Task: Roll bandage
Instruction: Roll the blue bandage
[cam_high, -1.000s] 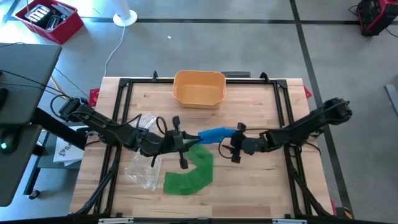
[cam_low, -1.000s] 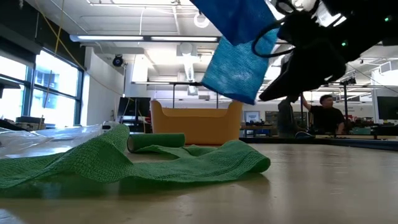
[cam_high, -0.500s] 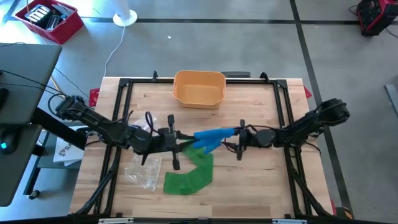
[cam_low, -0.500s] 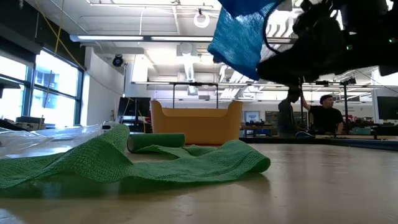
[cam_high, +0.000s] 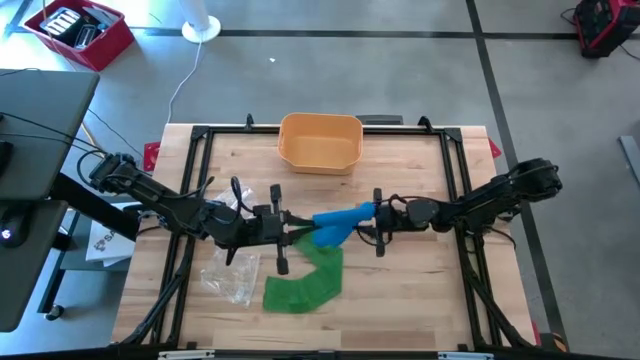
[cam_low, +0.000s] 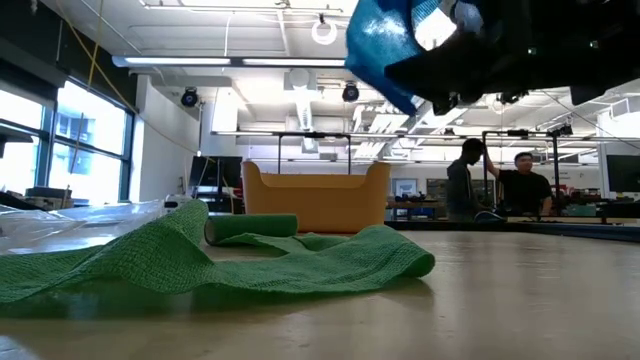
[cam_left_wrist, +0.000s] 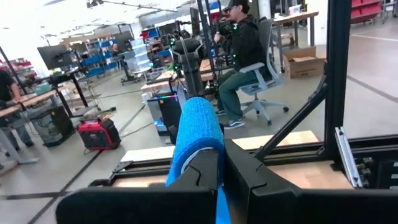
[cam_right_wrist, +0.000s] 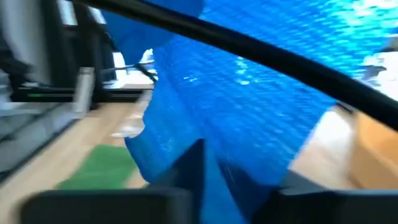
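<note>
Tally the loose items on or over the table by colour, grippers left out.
Blue: 1, the blue bandage held above the table
Green: 1, the green bandage
Orange: 1, the orange bin
Clear: 1, the plastic wrapper
Total: 4

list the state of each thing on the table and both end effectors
blue bandage: lifted off the table, held by the left end effector
green bandage: unrolled, lying loose on the table
orange bin: upright at the far edge
plastic bag: crumpled, flat
left end effector: shut on blue bandage
right end effector: closing on blue bandage
</note>
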